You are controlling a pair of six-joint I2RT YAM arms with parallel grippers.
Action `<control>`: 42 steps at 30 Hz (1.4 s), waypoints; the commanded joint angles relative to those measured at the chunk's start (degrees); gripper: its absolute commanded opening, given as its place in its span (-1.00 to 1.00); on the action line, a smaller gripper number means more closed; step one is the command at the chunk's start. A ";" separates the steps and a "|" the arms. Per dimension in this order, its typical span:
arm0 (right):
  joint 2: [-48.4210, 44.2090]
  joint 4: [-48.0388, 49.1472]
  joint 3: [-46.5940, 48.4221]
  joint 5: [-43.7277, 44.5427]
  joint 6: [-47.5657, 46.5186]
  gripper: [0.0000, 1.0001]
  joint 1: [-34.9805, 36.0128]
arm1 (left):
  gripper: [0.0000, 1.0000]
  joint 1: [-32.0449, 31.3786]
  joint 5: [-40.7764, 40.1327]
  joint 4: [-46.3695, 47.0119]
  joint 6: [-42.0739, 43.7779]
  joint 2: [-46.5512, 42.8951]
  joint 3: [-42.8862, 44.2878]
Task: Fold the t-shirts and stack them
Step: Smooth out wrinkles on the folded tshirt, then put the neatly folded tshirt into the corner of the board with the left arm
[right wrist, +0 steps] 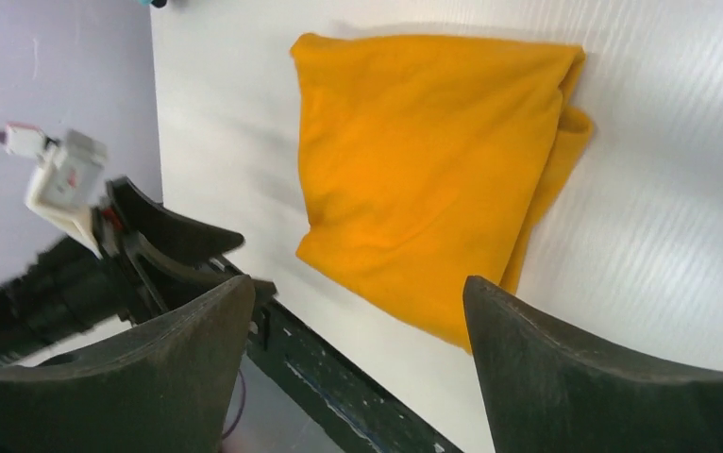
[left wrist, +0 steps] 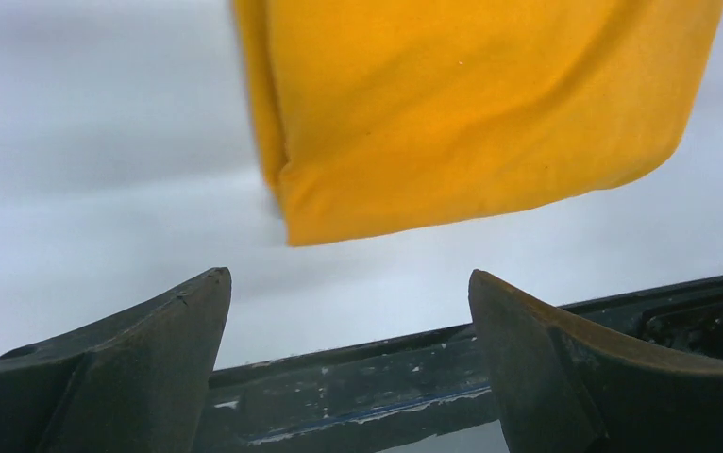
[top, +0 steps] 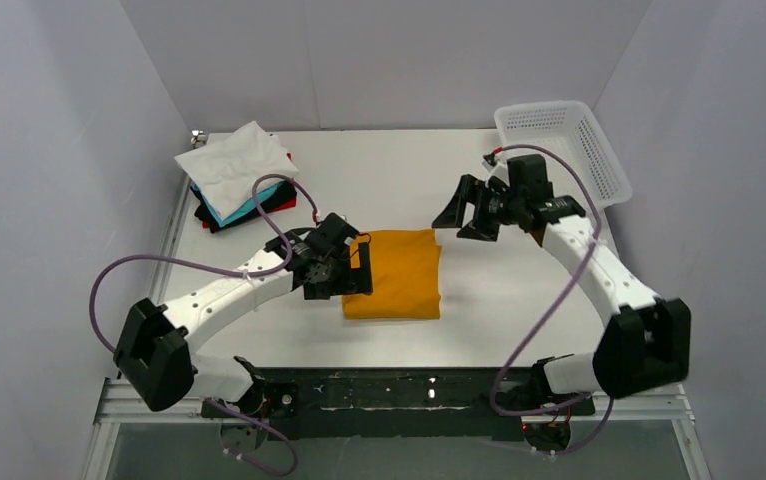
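A folded orange-yellow t-shirt point(top: 396, 272) lies flat in the middle of the table; it also shows in the left wrist view point(left wrist: 471, 113) and the right wrist view point(right wrist: 424, 179). My left gripper point(top: 354, 272) hangs at the shirt's left edge, open and empty point(left wrist: 349, 274). My right gripper point(top: 464, 220) hovers behind the shirt's right back corner, open with nothing between its fingers point(right wrist: 358, 280). A stack of folded t-shirts point(top: 242, 178) sits at the back left, white on top of teal, black and red.
A white mesh basket point(top: 562, 143) stands at the back right corner. The black front rail point(left wrist: 386, 387) runs along the table's near edge. Grey walls close in on three sides. The left arm's purple cable point(top: 279, 205) loops near the stack.
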 commanded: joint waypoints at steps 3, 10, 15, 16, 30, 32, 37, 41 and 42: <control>-24.36 4.11 -18.23 16.87 3.05 0.82 -0.33 | 0.96 3.50 -11.32 -10.47 3.06 -2.49 0.04; -41.27 0.56 -27.39 29.74 3.00 0.88 -0.73 | 0.97 10.23 -3.20 -9.38 8.83 14.26 10.40; -46.65 -1.98 -29.44 30.25 0.62 0.85 -0.78 | 0.97 10.44 0.99 -6.66 7.73 22.66 14.61; -47.15 -2.78 -29.32 30.65 0.26 0.84 -0.74 | 0.96 10.44 1.90 -5.48 6.94 23.90 14.64; -46.80 -5.15 -30.53 32.30 -5.58 0.84 -0.75 | 0.18 5.71 3.42 2.40 -0.75 36.77 12.56; -46.64 -5.37 -30.40 32.51 -5.82 0.84 -0.82 | -0.22 4.27 0.37 0.72 -0.68 37.77 14.10; -47.18 -5.93 -30.65 33.63 -5.95 0.84 -0.82 | -1.00 3.41 -6.49 -10.04 -1.41 41.36 21.86; -48.08 -5.49 -31.06 33.17 -6.09 0.83 -0.82 | -1.00 3.41 -18.77 -21.85 1.11 42.38 31.71; -48.24 -5.43 -31.17 33.24 -6.05 0.84 -0.82 | -1.00 3.41 -21.76 -24.00 1.85 42.25 33.76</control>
